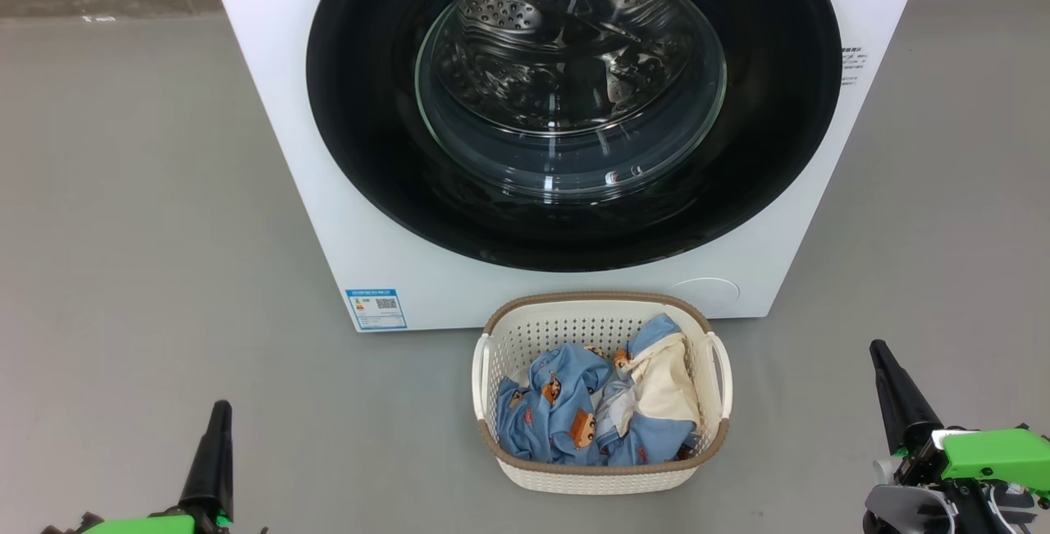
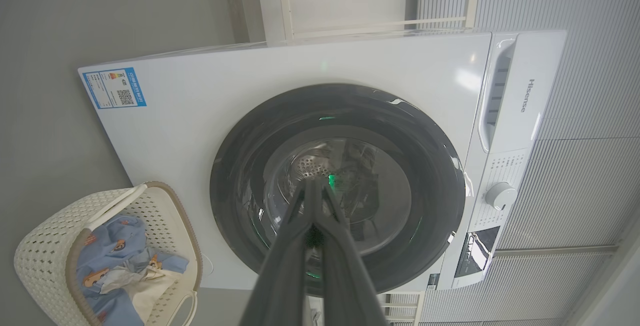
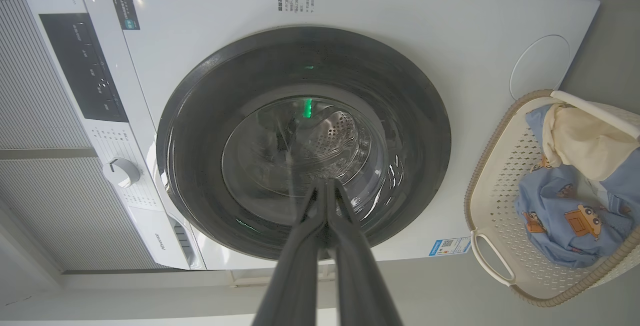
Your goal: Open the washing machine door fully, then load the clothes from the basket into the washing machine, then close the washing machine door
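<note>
Nearest to me were the left claw [image 1: 220, 415] and the right claw [image 1: 882, 353], each with fingers pressed together, holding nothing. Between them on the floor [image 1: 164, 230] stood the basket [image 1: 509, 337] with the clothes [image 1: 566, 411]. Behind it the washing machine door [image 1: 369, 132] was shut, ahead of both claws. The right one seemed nearer.

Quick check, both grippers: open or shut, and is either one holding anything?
The left gripper is shut, fingers pressed together, holding nothing.
The right gripper is shut, fingers pressed together, holding nothing.
</note>
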You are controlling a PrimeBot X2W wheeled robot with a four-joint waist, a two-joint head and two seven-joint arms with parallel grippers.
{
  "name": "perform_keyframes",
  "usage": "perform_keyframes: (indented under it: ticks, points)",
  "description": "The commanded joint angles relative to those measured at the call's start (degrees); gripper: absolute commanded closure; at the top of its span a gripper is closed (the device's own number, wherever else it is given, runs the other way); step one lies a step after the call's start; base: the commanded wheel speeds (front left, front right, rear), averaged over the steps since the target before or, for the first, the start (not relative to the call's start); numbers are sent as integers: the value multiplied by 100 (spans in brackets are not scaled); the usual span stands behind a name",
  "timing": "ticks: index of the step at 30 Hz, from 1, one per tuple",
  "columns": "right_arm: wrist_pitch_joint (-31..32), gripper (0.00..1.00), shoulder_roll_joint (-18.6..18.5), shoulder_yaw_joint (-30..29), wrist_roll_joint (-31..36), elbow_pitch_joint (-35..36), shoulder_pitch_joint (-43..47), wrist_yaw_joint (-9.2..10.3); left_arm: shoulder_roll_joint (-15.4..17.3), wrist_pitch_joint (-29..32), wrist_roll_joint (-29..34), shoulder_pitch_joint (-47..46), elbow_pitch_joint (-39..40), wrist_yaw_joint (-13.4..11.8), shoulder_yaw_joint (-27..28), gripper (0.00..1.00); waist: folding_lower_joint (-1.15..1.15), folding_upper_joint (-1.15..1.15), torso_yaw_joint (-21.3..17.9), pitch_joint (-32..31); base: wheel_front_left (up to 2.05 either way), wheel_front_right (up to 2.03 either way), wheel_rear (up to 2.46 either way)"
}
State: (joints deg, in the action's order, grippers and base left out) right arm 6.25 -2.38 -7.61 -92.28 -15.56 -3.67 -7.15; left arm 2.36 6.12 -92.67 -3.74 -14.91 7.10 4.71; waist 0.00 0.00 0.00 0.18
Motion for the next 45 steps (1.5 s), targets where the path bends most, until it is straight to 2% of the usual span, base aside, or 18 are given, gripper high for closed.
perform_keyframes:
  ticks: [1,12,13,15,16,17,24,29,45]
  points:
    - [25,100,-50,107,13,154,-251,-34,52,38,52,-245,88,39,184,100,0,0,0,0,0,0,0]
    - [25,100,-50,108,12,154,-251,-34,52,38,52,-244,88,39,183,100,0,0,0,0,0,0,0]
    - [0,0,0,0,0,0,0,0,0,0,0,0,0,0,0,0,0,0,0,0,0,0,0]
    - [-2,0,25,6,0,-89,41,0,-14,-4,-1,42,-70,-9,-13,0,0,0,0,1,0,0,0]
    - [-3,100,54,10,0,-170,99,0,-35,-5,-1,93,-138,-9,-18,100,0,0,0,1,0,0,0]
    - [-3,0,82,13,0,-238,158,0,-57,-7,-1,148,-198,-9,-26,0,0,0,0,2,0,0,0]
    - [-78,0,69,69,32,-180,142,-2,-37,-122,65,148,-113,-6,-87,0,13,0,7,-1,0,0,0]
    - [-158,0,32,132,112,-153,132,-3,5,-192,155,153,-64,-5,-141,0,1,0,11,15,0,0,0]
    - [-463,0,-206,429,748,-88,-38,-7,93,-462,1154,103,99,2,-222,0,0,0,31,38,0,0,0]
